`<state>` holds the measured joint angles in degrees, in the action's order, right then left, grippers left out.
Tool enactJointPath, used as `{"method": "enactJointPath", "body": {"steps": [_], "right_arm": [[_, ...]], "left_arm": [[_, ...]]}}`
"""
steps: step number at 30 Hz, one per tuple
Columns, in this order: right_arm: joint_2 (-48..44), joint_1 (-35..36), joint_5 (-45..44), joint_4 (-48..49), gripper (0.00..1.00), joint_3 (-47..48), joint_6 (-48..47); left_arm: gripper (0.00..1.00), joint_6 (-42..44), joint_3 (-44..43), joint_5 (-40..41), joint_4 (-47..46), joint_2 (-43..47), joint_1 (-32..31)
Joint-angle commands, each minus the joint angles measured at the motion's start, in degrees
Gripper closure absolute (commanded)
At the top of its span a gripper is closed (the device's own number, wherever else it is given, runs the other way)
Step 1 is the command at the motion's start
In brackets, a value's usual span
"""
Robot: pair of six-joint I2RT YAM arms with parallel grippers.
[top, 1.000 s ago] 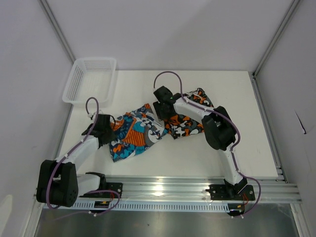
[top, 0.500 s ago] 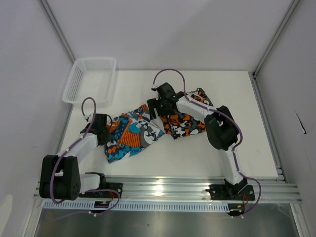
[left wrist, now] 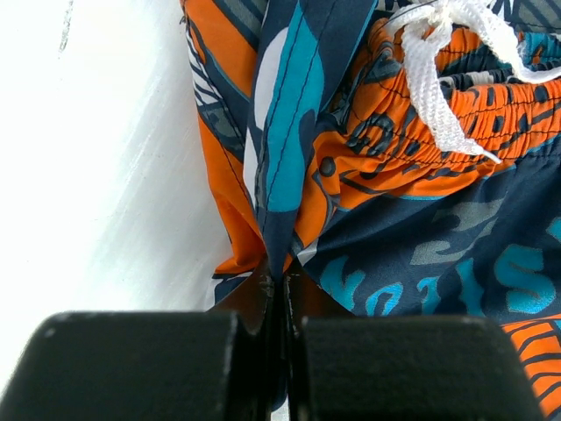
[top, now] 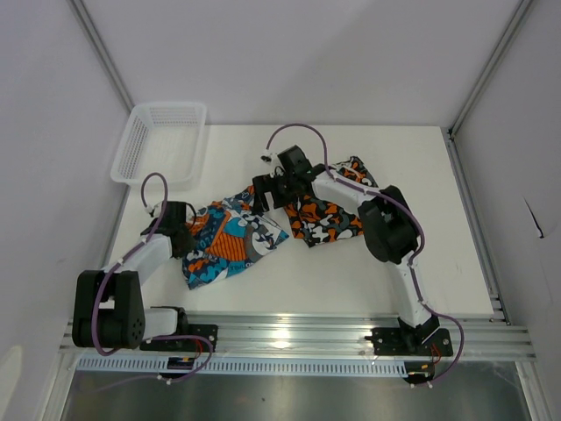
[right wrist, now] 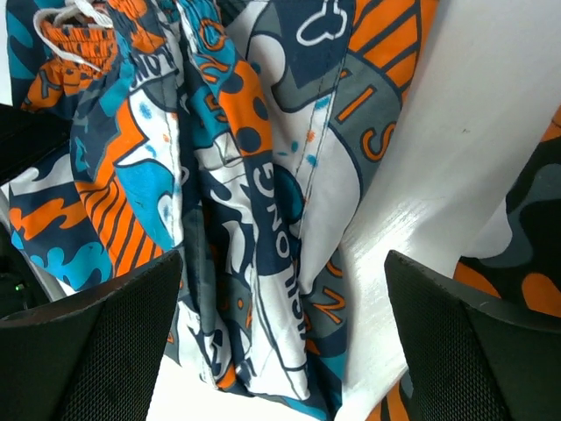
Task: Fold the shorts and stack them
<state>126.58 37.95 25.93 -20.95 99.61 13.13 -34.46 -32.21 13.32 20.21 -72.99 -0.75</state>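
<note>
White counter [top: 421,263] carries two pairs of shorts and one mesh basket, and two arms reach over it from the near edge. The right arm [top: 390,232] bends at a raised elbow on the right and stretches left and far across the camouflage pair. The left arm [top: 131,259] lies low, angled away from its base along the left side.

The cartoon-print shorts [top: 232,241], blue-teal, orange and white, lie crumpled left of centre. Since a second ago they have slid a little to the left, drawn along with the left arm. The camouflage shorts [top: 329,219] lie bunched just right of them near the counter's middle, unmoved and partly under the right arm. The basket [top: 158,140] sits at the far left corner.

The right fingers [top: 263,193] were down on the far right corner of the cartoon-print shorts a second ago. Now they have drawn back toward the far left and stand spread wide with nothing between them, the black pads [right wrist: 96,342] hanging on either side of the print below. The left fingers [left wrist: 276,294] are pressed together on a fold at the left edge of the cartoon-print shorts. One white drawstring [left wrist: 438,79] lies over the gathered orange waistband just beyond that pinch.
</note>
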Motion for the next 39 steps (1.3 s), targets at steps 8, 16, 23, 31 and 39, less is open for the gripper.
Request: {"method": "enactJointPath", "body": {"steps": [8,16,23,31,39], "right_arm": [[4.9,-1.0,5.4,0.1,0.01,3.3,-1.3],[6.7,-2.2,18.6,5.7,0.01,0.1,-0.2],[4.6,-1.1,21.4,4.6,0.01,-2.3,-3.7],[2.6,1.1,15.8,2.3,0.06,-4.2,-6.0],[1.7,3.1,6.5,1.4,0.27,-4.0,-5.1]], "left_arm": [[1.00,0.6,-0.6,-1.6,-2.0,0.2,0.6],[1.00,1.1,-0.3,-2.5,-2.4,0.3,0.6],[1.00,1.1,-0.5,-2.8,-2.5,0.2,0.6],[1.00,1.3,-0.2,-2.9,-2.5,0.4,0.6],[1.00,1.4,-0.1,-3.3,-2.8,0.7,0.6]]}}
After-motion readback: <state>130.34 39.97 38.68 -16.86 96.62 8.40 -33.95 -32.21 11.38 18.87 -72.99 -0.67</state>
